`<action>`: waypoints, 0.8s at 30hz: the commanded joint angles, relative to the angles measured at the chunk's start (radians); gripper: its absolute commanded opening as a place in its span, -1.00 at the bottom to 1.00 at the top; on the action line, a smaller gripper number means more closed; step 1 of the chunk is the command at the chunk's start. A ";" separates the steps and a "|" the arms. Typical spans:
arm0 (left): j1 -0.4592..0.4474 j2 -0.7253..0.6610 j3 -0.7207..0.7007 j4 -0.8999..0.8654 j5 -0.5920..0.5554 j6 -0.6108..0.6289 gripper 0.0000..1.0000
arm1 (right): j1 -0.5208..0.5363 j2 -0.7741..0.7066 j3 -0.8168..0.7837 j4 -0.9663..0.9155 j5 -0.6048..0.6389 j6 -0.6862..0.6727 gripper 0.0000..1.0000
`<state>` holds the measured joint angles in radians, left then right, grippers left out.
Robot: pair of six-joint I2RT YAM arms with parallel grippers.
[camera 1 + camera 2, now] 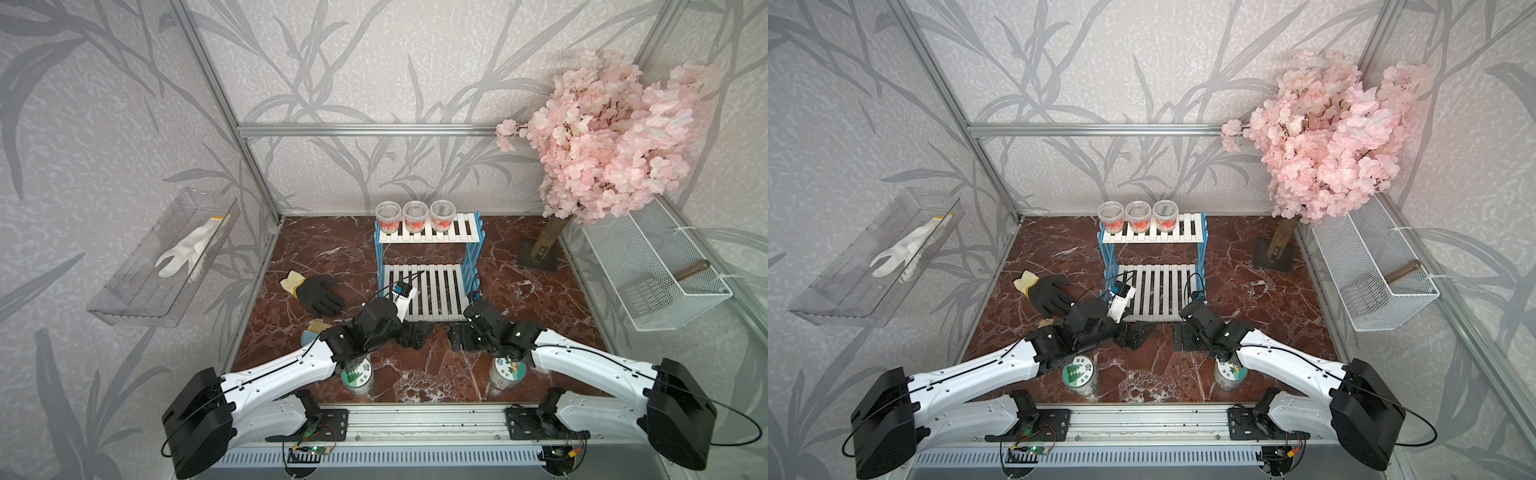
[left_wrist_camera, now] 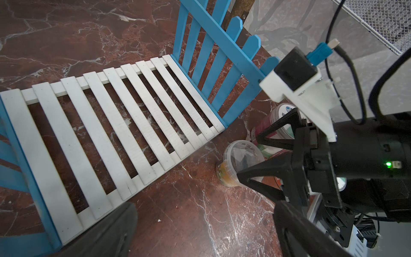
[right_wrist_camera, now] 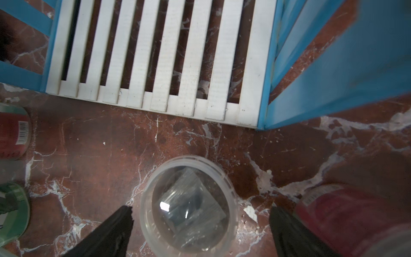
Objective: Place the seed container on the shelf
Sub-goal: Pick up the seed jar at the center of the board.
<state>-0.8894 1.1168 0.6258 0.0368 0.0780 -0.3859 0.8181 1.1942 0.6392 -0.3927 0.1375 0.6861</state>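
— Marbled red-brown surface [image 1: 540, 316], blue-and-white shelf [image 1: 428, 291] standing on it toward the back. Where is the seed container [image 3: 189, 204]?
— Upright on the surface, just in front of the shelf's lower tier, not on it. Its clear lid faces my right wrist camera, with a crinkled clear packet visible inside. In the top views I cannot make it out.
— And your right gripper [image 3: 201, 211]?
— Spread wide, one finger on each side of the container, neither touching it.
— The left one?
— My left gripper [image 2: 203, 211] is apart as well and holds nothing, raised above the surface by the lower tier's front edge, pointing toward my right one.
— Anything on the shelf?
— Three clear tubs [image 1: 414, 216] in a row on the top tier, toward its left end, red labels showing.
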 commanded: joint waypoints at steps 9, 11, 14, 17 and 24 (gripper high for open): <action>-0.005 -0.042 -0.001 -0.008 -0.014 0.005 1.00 | 0.019 0.074 0.047 -0.004 0.003 -0.002 0.77; -0.005 -0.048 -0.007 -0.008 -0.019 0.004 1.00 | 0.019 0.074 0.049 -0.012 -0.011 -0.018 0.71; -0.005 -0.055 -0.012 -0.007 -0.025 0.000 1.00 | 0.020 0.073 0.052 -0.028 -0.038 -0.054 0.65; -0.005 -0.056 -0.017 -0.005 -0.025 -0.001 1.00 | 0.024 0.067 0.045 -0.023 -0.087 -0.085 0.65; -0.005 -0.057 -0.030 -0.009 -0.057 -0.016 1.00 | 0.065 0.078 0.042 -0.024 -0.092 -0.124 0.65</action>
<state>-0.8894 1.0748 0.6102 0.0303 0.0521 -0.3939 0.8680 1.2640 0.6598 -0.3950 0.0509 0.5922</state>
